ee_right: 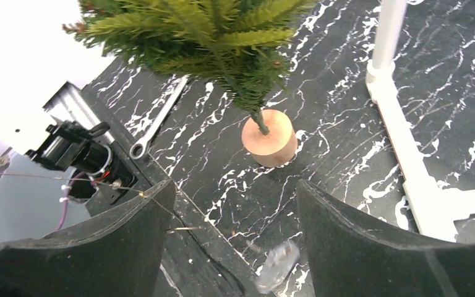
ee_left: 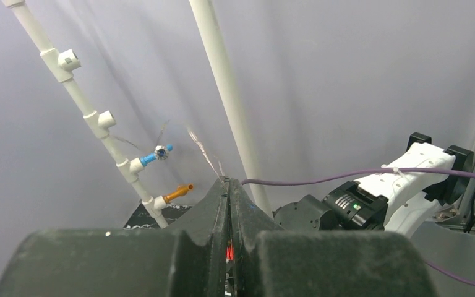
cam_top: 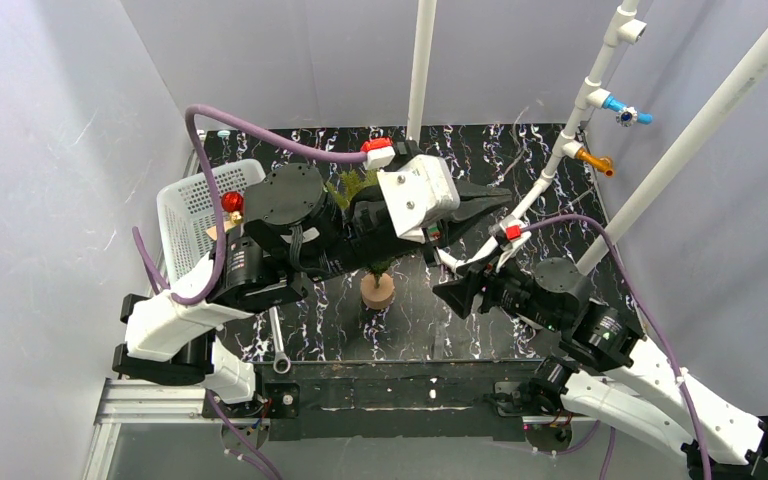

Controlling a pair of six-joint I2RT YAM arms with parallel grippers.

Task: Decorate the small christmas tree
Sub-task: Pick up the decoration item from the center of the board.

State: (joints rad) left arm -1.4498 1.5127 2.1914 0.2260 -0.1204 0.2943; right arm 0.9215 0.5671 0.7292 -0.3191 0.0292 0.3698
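**Tree-decorating task, hanging stage (judged).** The small christmas tree (ee_right: 222, 43) stands upright on its round wooden base (ee_right: 269, 137) near the middle of the black marbled tabletop (cam_top: 550, 180). In the overhead view most of its foliage is hidden beneath the left arm.

The left claw (cam_top: 495, 197) is raised above and beyond the tree, pointing towards the white pipe frame (cam_top: 560, 150). Its jaws are pressed together. The left wrist view shows a red fleck in the seam and a fine thread near the tip, but whether an ornament is pinched there cannot be told.

The right claw (ee_right: 235, 192) hangs low to the tree's right with its jaws spread wide and nothing between them, aimed at the base.

A white basket (cam_top: 185, 215) stands at the left edge with a red bauble (cam_top: 231, 202) at its rim. A wrench (ee_right: 158, 117) lies near the front edge of the tabletop.

The step in hand appears to be carrying a decoration to the branches. The next move calls for lowering the left claw to an outer branch tip and releasing there. Since the tree looks light, the right claw may first need to steady the base.
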